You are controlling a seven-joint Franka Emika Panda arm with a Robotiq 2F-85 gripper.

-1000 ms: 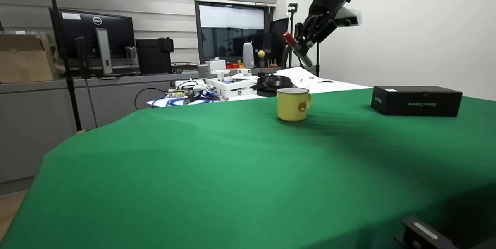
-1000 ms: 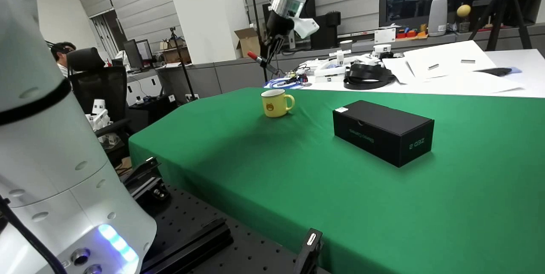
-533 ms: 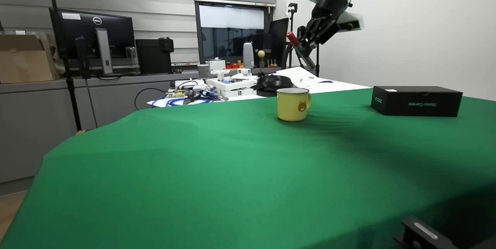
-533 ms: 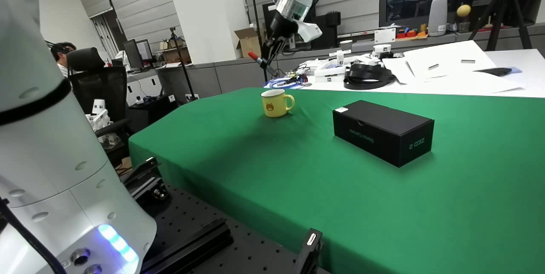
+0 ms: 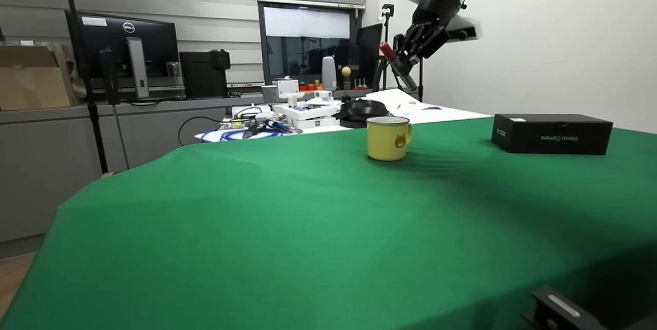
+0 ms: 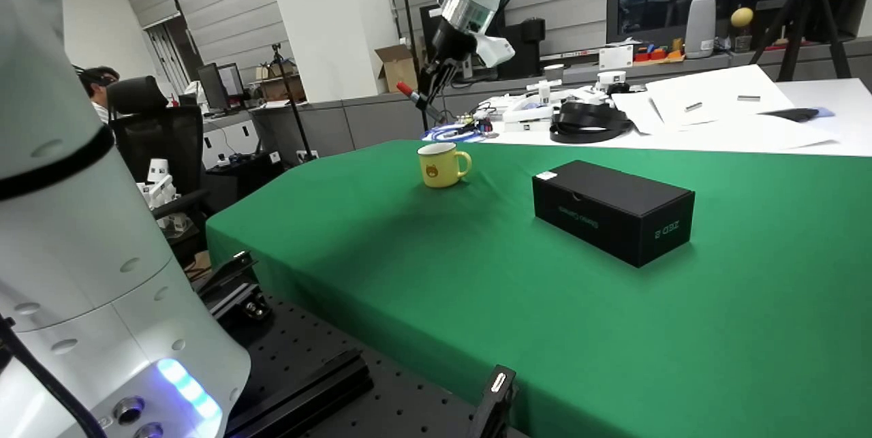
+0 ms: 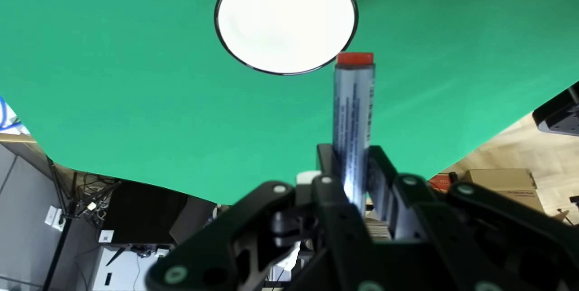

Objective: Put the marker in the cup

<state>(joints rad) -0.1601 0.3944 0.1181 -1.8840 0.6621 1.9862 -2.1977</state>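
Observation:
The marker (image 7: 353, 114) has a grey printed body and a red end. My gripper (image 7: 350, 159) is shut on its body. In both exterior views the marker is tilted, its red cap (image 5: 387, 51) up on the left and its grey end low on the right; it also shows here (image 6: 405, 88). The yellow cup (image 5: 386, 140) stands upright on the green cloth, also seen in the other exterior frame (image 6: 438, 167). My gripper (image 5: 405, 63) is above the cup, apart from it. In the wrist view the marker's tip overlaps the edge of the cup's white inside (image 7: 285, 19).
A black box (image 6: 613, 210) lies on the green cloth (image 6: 422, 254), on the handle side of the cup. Behind the cloth, a white table (image 6: 848, 111) holds papers, a black coil (image 6: 591, 123) and cables. The robot's base (image 6: 122, 274) stands near the cloth's edge.
The gripper, with the marker in it, has shifted slightly to the right in an exterior view since one second ago. It looks still over the last half second. The cup has not moved.

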